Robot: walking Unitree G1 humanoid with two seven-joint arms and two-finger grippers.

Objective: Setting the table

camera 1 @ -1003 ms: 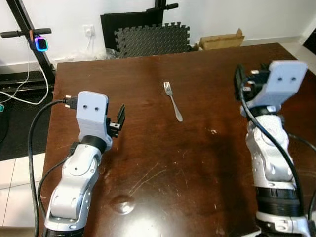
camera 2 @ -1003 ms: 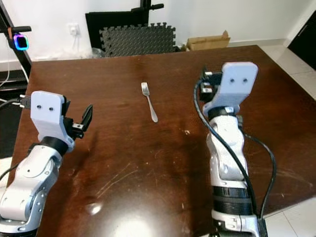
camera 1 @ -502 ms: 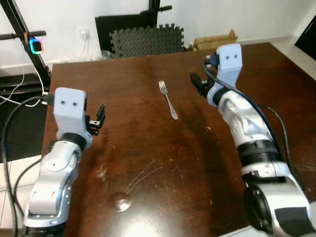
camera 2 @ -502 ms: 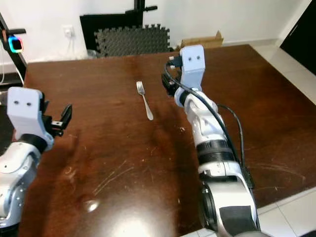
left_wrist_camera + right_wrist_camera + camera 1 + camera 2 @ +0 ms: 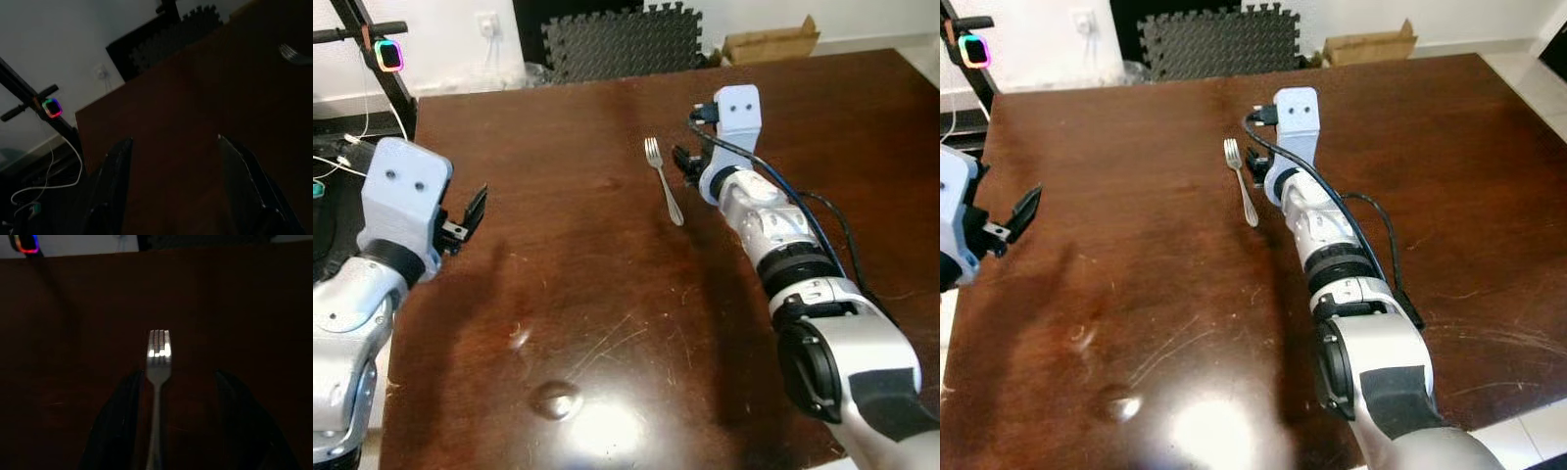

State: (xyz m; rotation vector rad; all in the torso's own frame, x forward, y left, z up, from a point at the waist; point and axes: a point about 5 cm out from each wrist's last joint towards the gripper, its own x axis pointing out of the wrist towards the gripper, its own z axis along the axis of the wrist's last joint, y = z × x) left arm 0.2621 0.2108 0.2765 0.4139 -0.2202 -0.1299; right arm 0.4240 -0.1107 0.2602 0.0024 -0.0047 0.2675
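On the dark wooden worktop (image 5: 558, 294) lies 1 fork (image 5: 662, 178), flat, tines pointing away. The right pincer (image 5: 686, 164) sits just beside it, fingers spread astride the neck; the left pincer (image 5: 470, 211) hovers released, well apart. Thin, stiff, slippery steel: best pinched across the handle.

Dark brown wooden table (image 5: 607, 294) with one piece of cutlery

A slim silver metal fork (image 5: 663, 180) lay flat on the scratched, glossy tabletop toward its far middle, tines pointing to the far edge, handle angled slightly to the robot's right.
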